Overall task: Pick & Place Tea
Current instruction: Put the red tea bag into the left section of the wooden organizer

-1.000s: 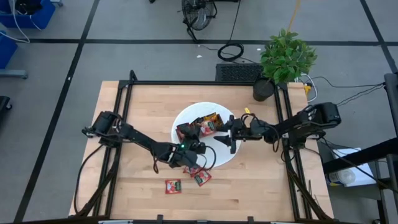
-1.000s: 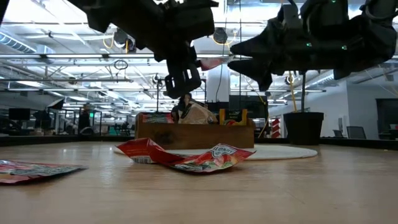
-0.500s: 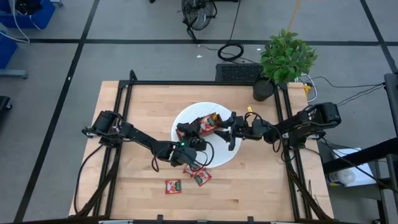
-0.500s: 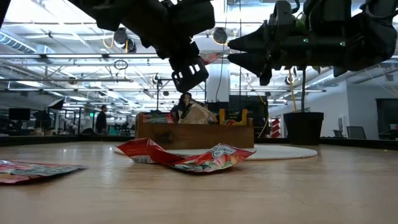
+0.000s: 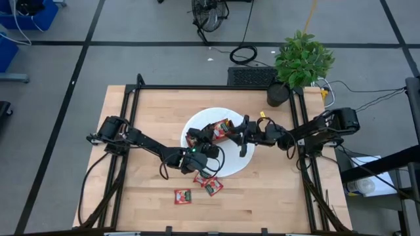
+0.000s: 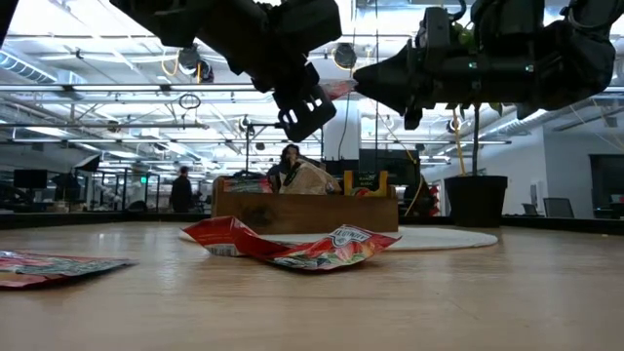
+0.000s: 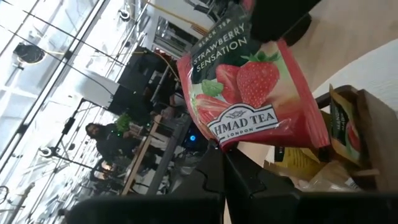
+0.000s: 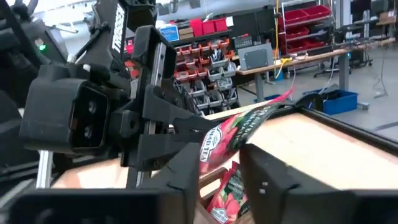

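Left wrist view: red sachet (image 7: 252, 99) pinched in left gripper (image 5: 209, 148), raised over tray (image 5: 213, 133) | right gripper (image 5: 240, 137) fingers (image 8: 267, 180) astride sachet's far edge, narrow, grip unclear | tray on white plate (image 5: 235, 164) | 3 sachets (image 5: 183, 196) lie on table (image 5: 144, 118) nearby

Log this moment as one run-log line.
left tool: shut on red tea sachet, above tray | right tool: closing on same sachet | stage: handover | loose sachets on table
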